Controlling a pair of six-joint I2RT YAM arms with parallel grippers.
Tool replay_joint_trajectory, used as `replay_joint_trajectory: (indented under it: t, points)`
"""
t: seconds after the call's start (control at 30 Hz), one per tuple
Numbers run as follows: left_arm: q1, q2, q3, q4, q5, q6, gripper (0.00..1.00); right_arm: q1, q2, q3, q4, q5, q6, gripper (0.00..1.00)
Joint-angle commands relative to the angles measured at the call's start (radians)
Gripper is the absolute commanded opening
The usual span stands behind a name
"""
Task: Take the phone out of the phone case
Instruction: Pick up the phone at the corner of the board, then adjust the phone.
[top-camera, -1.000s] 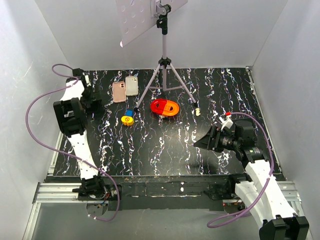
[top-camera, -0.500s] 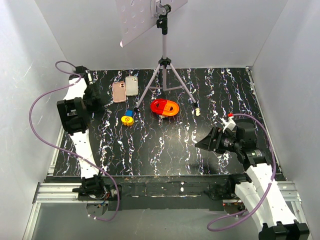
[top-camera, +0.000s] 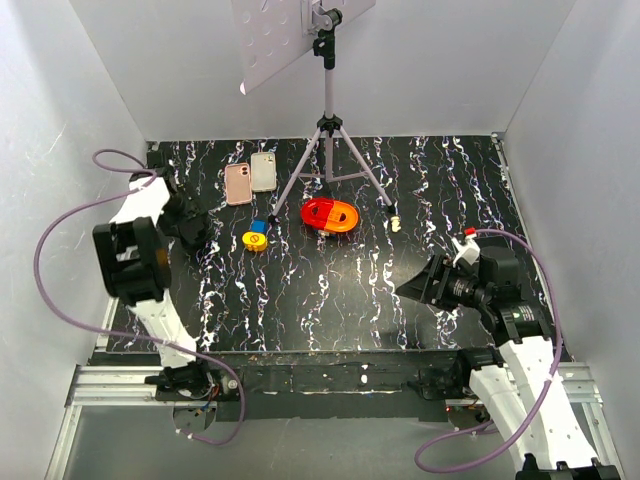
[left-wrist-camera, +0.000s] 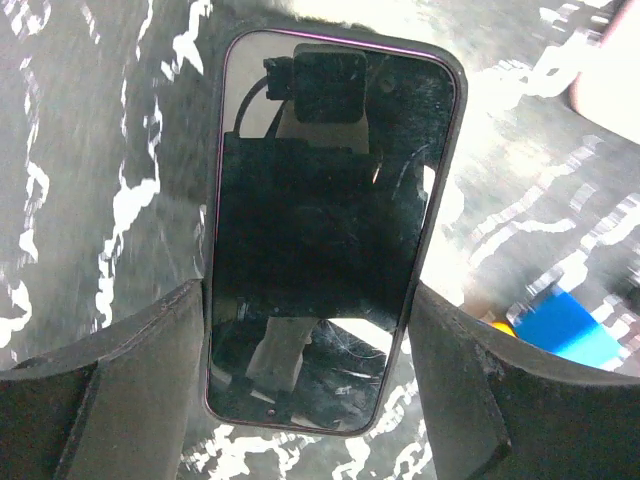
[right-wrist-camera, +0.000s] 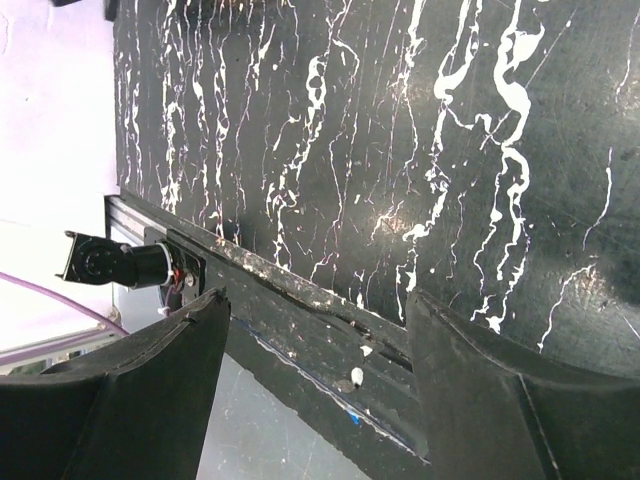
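Scene: Two arms work a black marbled table (top-camera: 340, 290). The action sits at its far left corner.
Left gripper (left-wrist-camera: 308, 300): Its two fingers (left-wrist-camera: 130, 380) are pressed against the long sides of the phone case (left-wrist-camera: 340, 36), one on each flank.
Phone (left-wrist-camera: 320, 230): It sits fully seated in the dark case, glass toward the wrist camera. The pair looks held clear of the tabletop, though the gap underneath cannot be made out.
Right gripper (right-wrist-camera: 318, 300): Well apart from the action over the near right of the table, with fingers spread and nothing between them.
Step in hand: By the look of it the cased phone has been secured in one gripper, and the separation itself has not begun, as no corner of the case is peeled back.
Next move: It likely calls for the left arm to carry the phone toward the middle of the table and the right one to catch a case edge or corner. The left grip would have to hold the case without pinning the phone inside it.
Bystanders: A pink case (top-camera: 238, 183) and a pale one (top-camera: 263, 171) lie flat side by side at the far edge, and a blue block (left-wrist-camera: 565, 325) rests just to the right of the held phone.
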Motion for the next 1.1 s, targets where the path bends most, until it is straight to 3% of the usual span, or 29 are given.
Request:
replay_joint_trajectory:
  t: [0.0, 0.13, 0.3, 0.43, 0.57, 0.7, 0.83, 1.07]
  points:
    - [-0.039, -0.296, -0.112, 0.077, 0.012, -0.12, 0.0, 0.004, -0.035, 0.017, -0.016, 0.033, 0.031, 0.76]
    - [-0.079, -0.474, -0.262, 0.088, -0.01, -0.143, 0.0, 0.004, -0.033, 0.003, 0.005, 0.034, 0.053, 0.75]
    - [-0.132, -0.676, -0.399, 0.124, 0.087, -0.106, 0.0, 0.004, -0.027, 0.004, 0.034, 0.007, 0.087, 0.75]
    - [-0.276, -0.845, -0.509, 0.181, 0.168, -0.052, 0.0, 0.004, 0.014, 0.032, 0.062, -0.018, 0.081, 0.78]
    - [-0.465, -0.96, -0.595, 0.293, 0.207, -0.006, 0.0, 0.004, 0.169, 0.102, 0.036, -0.116, 0.003, 0.83]
    - [-0.658, -0.971, -0.612, 0.337, 0.245, 0.09, 0.0, 0.004, 0.376, 0.196, -0.004, -0.231, -0.076, 0.84]
    - [-0.803, -0.93, -0.608, 0.341, 0.253, 0.228, 0.0, 0.009, 0.496, 0.198, 0.172, -0.344, 0.02, 0.81]
    - [-0.901, -0.885, -0.606, 0.344, 0.236, 0.281, 0.0, 0.121, 0.56, 0.236, 0.414, -0.371, 0.205, 0.83]
